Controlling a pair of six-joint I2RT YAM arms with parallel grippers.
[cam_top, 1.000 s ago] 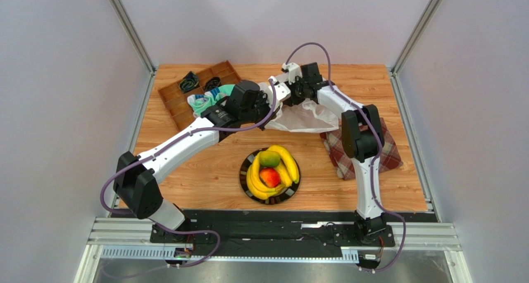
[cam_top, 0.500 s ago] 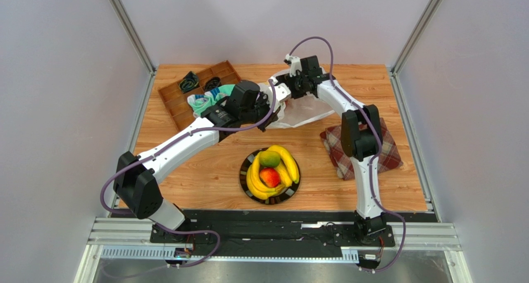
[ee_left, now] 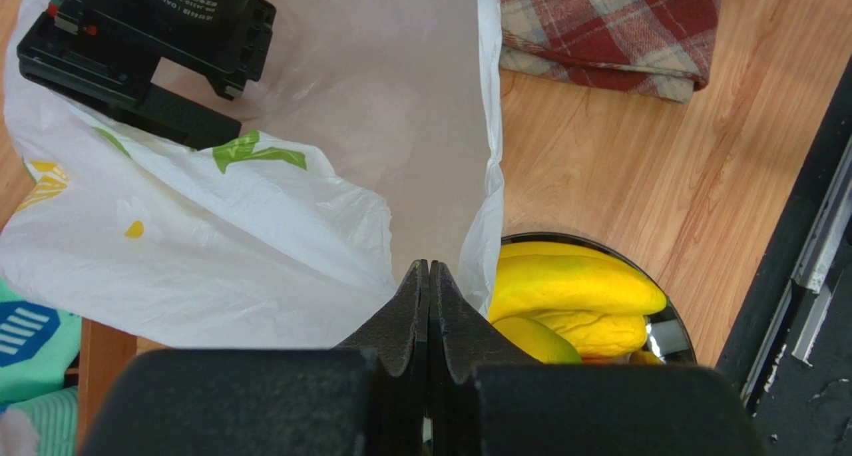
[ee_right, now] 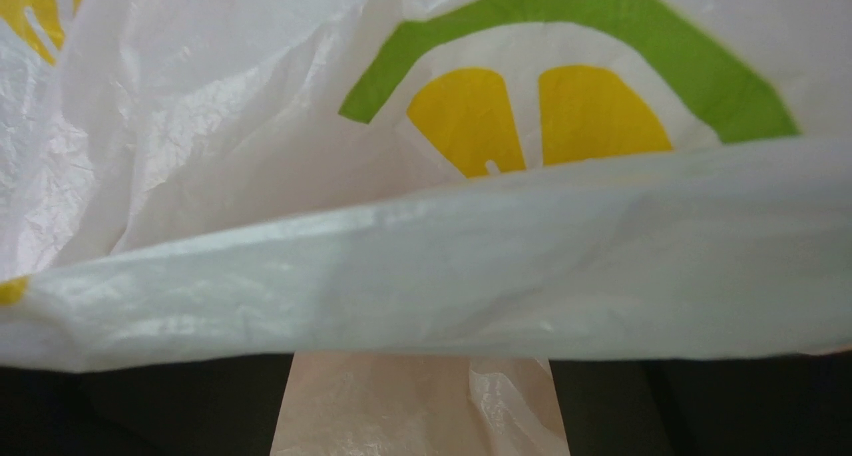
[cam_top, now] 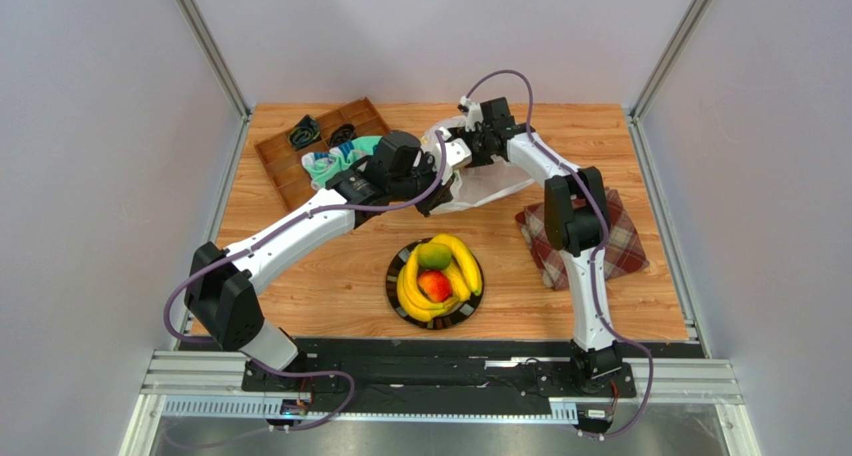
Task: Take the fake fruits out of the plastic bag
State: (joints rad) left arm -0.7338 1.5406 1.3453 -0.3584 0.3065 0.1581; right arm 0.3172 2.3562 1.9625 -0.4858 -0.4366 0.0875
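Wooden desk (cam_top: 330,276): a black plate (cam_top: 392,276) of fruits (cam_top: 435,284) near the front, plaid cloth (cam_top: 620,246) right, tray (cam_top: 275,161) and teal cloth (cam_top: 335,159) back left, bag (cam_top: 490,181) partly resting mid-back.

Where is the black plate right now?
Top view: the plate sits at the table's front middle, nearer than the bag and left of the plaid cloth.

Left arm (cam_top: 300,226) reaches forward, left fingers (ee_left: 405,316) pressed flat together on the plastic bag (ee_left: 250,246) edge; right arm (cam_top: 575,216) rises, elbow bent, right fingers (ee_left: 188,123) just beyond the left fingers, their spread hidden.
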